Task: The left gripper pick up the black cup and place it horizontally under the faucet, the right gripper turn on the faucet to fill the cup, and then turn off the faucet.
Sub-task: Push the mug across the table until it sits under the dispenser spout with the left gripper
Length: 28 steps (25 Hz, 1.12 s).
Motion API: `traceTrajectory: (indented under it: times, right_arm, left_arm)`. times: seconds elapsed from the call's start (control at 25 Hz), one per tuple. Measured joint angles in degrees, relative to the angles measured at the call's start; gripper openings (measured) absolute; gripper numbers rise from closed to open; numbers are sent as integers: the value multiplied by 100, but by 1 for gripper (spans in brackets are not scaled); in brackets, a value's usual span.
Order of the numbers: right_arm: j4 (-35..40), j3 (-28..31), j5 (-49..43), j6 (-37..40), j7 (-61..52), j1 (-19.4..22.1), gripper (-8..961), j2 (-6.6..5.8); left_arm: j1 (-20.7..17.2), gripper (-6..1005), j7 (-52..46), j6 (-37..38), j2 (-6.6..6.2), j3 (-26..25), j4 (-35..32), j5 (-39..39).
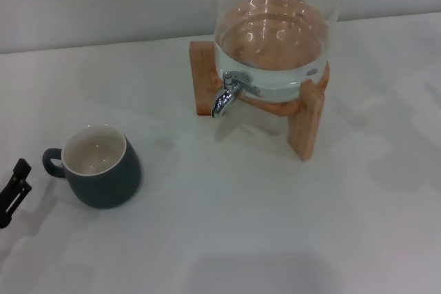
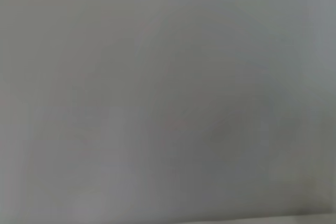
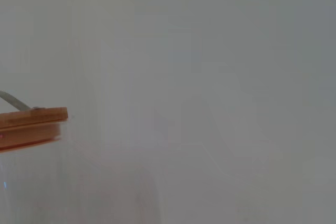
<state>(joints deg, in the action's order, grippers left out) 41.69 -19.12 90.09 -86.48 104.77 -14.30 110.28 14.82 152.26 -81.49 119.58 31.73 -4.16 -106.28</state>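
White bench [image 1: 227, 239] surface fills the head view, backed by a pale wall. Toward the far edge stands a clear glass water dispenser [image 1: 275, 29], part-filled, on a light wooden stand [image 1: 306, 118]. Its shiny chrome faucet [image 1: 225, 98] points down over bare bench. The squat dark grey-black cup [image 1: 100, 166] with cream inside sits upright near the left edge, handle toward that edge, well apart from the faucet. The matte black left tool [image 1: 14, 191] shows just beside the handle at the left edge, holding nothing; its opening cannot be told. The right tool is out of view.
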Motion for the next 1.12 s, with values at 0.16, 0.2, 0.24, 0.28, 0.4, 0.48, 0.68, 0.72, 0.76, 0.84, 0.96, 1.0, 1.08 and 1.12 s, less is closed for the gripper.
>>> traceTrajectory:
  times: [0.16,0.2,0.24,0.28,0.4,0.48,0.68,0.72,0.76,0.84,0.96,1.0,1.08,1.12]
  right_arm:
    - [-3,5,0,0,0,-3,777,0]
    - [-3,5,0,0,0,-6,777,0]
    - [-3,6,0,0,0,-13,777,0]
    - [-5,6,0,0,0,-20,777,0]
    - [-12,6,0,0,-4,-49,777,4]
    - [-12,6,0,0,-5,-60,777,16]
    - [-12,5,0,0,-7,-57,778,40]
    - [-12,5,0,-1,-8,-48,778,43]
    - [-11,12,0,-6,-8,-39,778,45]
    - [-9,39,0,-20,-9,-29,778,47]
    - [-9,57,0,-32,-9,-15,778,54]
    - [-8,59,0,-32,-9,-11,778,54]
    - [-9,64,0,-34,-10,-6,778,55]
    - [-9,67,0,-36,-10,-4,778,55]
  left_arm:
    - [-86,862,18,-39,3,0,19,7]
    - [-103,862,36,-34,3,0,43,8]
    - [-115,862,55,-21,4,0,62,8]
    - [-122,862,73,-6,4,0,78,9]
    - [-130,861,76,115,4,0,93,10]
    - [-100,861,55,306,-2,0,115,11]
    - [53,862,37,794,-6,0,148,124]
    - [82,862,29,834,-6,0,148,144]
    - [120,862,16,876,-7,0,149,159]
    - [196,861,-8,956,-9,0,148,178]
    - [283,861,-21,1007,-11,0,148,238]
    - [307,861,-24,1026,-11,0,148,252]
    - [363,862,-36,1079,-14,0,148,257]
    - [396,862,-44,1116,-16,0,147,266]
